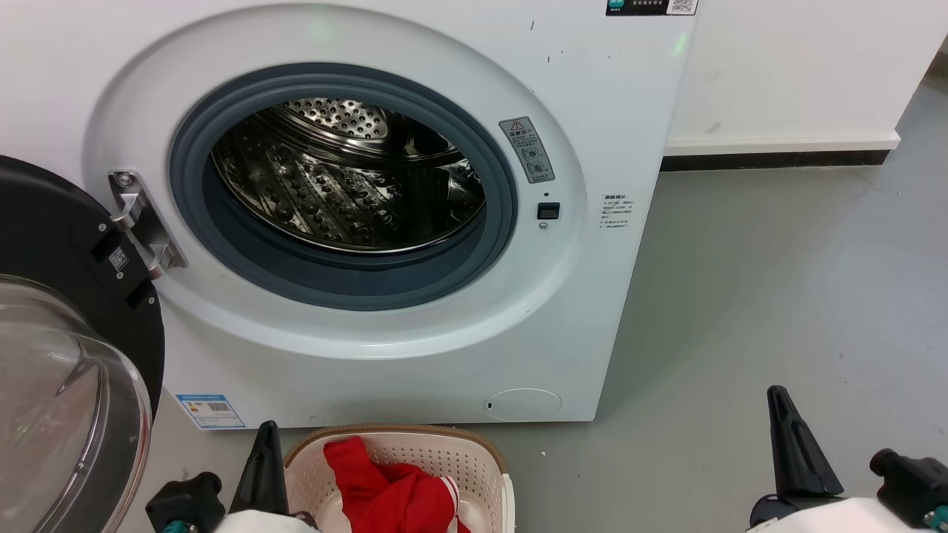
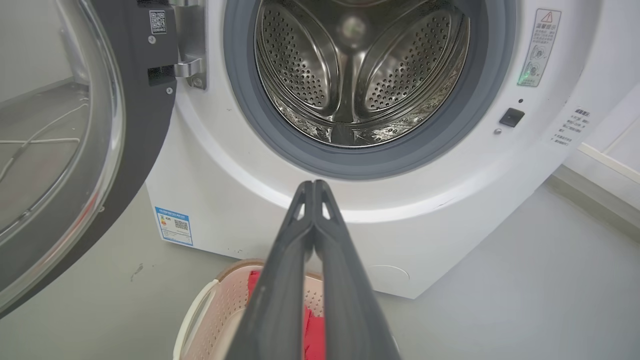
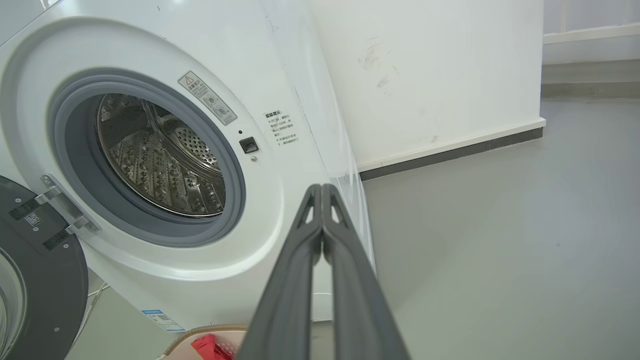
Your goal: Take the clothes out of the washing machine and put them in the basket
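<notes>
The white washing machine [image 1: 415,348] stands with its porthole open, and I see only bare perforated steel in the drum [image 1: 348,178]. On the floor in front of it sits the cream basket [image 1: 444,453] holding red clothes [image 1: 389,492] with white striped trim. My left gripper [image 1: 265,437] is shut just left of the basket rim, its tips [image 2: 313,186] pressed together with nothing between them. Well off to the right above the floor, my right gripper [image 1: 779,400] is also shut and holds nothing [image 3: 321,189]. The basket [image 2: 220,300] and clothes [image 2: 312,330] lie below the left fingers.
The black-rimmed glass door [image 1: 67,385] swings wide open at the left, near my left arm. Grey floor [image 1: 778,281] stretches to the right of the washer. A white wall with a dark skirting [image 1: 778,159] runs behind.
</notes>
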